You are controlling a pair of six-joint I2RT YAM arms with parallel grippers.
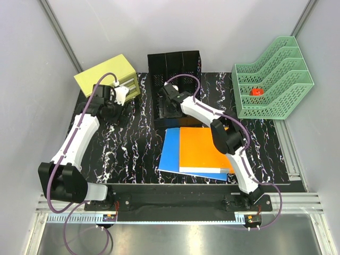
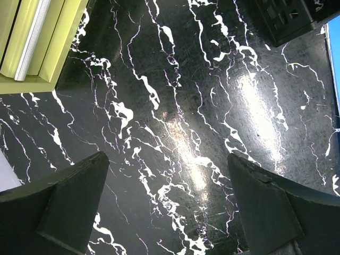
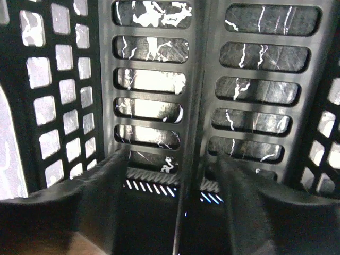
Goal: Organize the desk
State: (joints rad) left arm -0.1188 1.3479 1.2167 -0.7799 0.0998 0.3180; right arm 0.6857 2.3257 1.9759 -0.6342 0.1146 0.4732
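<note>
The marbled worktop [image 1: 130, 151] spreads before both arms. The left tool [image 2: 167, 155] hangs with fingers wide apart over it, beside the yellow drawer box [image 1: 106, 74] at the far left corner. The right tool [image 3: 170, 156], fingers apart, straddles a divider [image 3: 194, 106] inside the black file holder [image 1: 175, 61].

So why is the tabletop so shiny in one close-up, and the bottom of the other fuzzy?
Left wrist view: light bounces off the glossy desk as a bright glare streak. Right wrist view: the right end effector's fingers sit very near the lens and blur, while the black mesh file holder behind is sharper. Top external view: evenly lit, soft shadows only.
</note>
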